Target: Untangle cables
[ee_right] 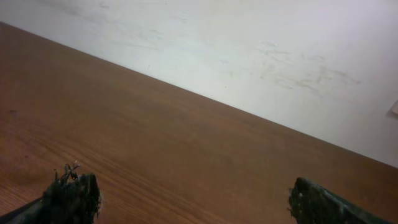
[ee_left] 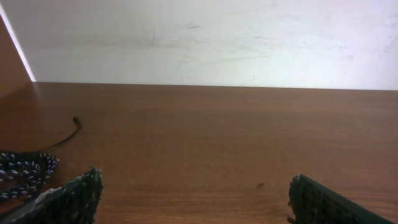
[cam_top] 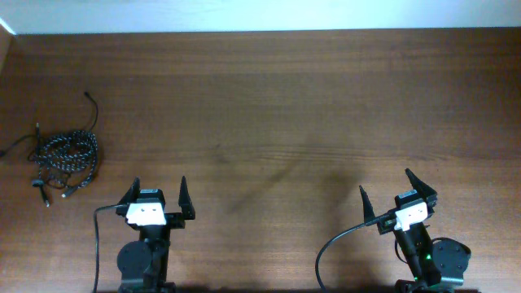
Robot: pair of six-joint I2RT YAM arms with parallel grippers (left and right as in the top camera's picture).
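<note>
At the far left of the tabletop (cam_top: 269,106) the cables (cam_top: 67,155) lie in one loose tangled heap. They are well to the left of the left gripper (cam_top: 159,185) and a little farther from the robot than it is. The braided black-and-white speckled cable (cam_top: 72,150) makes up most of the coil. The thinner plain black cable (cam_top: 91,98) trails out of it, one end reaching toward the far edge (small plugs poke out on the heap's near side). In the left wrist view the speckled coil shows just outside the left finger, not between the jaws. The left gripper's jaws stand wide apart and hold nothing. Far to the right of the left gripper, the right gripper (cam_top: 385,182) sits over bare wood, its jaws equally wide and empty, well apart from the cables.
</note>
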